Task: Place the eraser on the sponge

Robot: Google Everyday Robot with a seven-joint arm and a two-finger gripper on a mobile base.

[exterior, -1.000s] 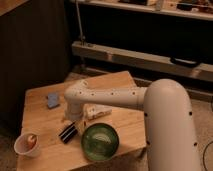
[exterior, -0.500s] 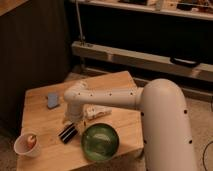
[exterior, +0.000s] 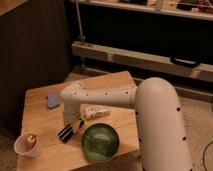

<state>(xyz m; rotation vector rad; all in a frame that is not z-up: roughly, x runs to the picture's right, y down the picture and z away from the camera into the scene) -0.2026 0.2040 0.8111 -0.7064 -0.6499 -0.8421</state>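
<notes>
The eraser (exterior: 69, 131), a long black block with a pale stripe, lies flat on the wooden table (exterior: 45, 155) near its front, left of the green bowl. The sponge (exterior: 53, 100), a small blue-grey pad, rests farther back on the left. My white arm reaches in from the right, bends above the sponge's right side and turns down. My gripper (exterior: 73, 120) sits at the eraser's far end, right over it or touching it. The wrist hides that contact.
A green glass bowl (exterior: 100, 141) stands at the table's front right, close to the eraser. A cream-white packet (exterior: 98, 111) lies just behind the bowl. A white cup (exterior: 27, 145) with something orange inside stands at the front left corner. Dark shelving runs behind.
The arm's big shoulder section has shifted slightly left. The gripper has closed and shifted slightly left, and the eraser has moved slightly with it. The sponge stays where it was.
</notes>
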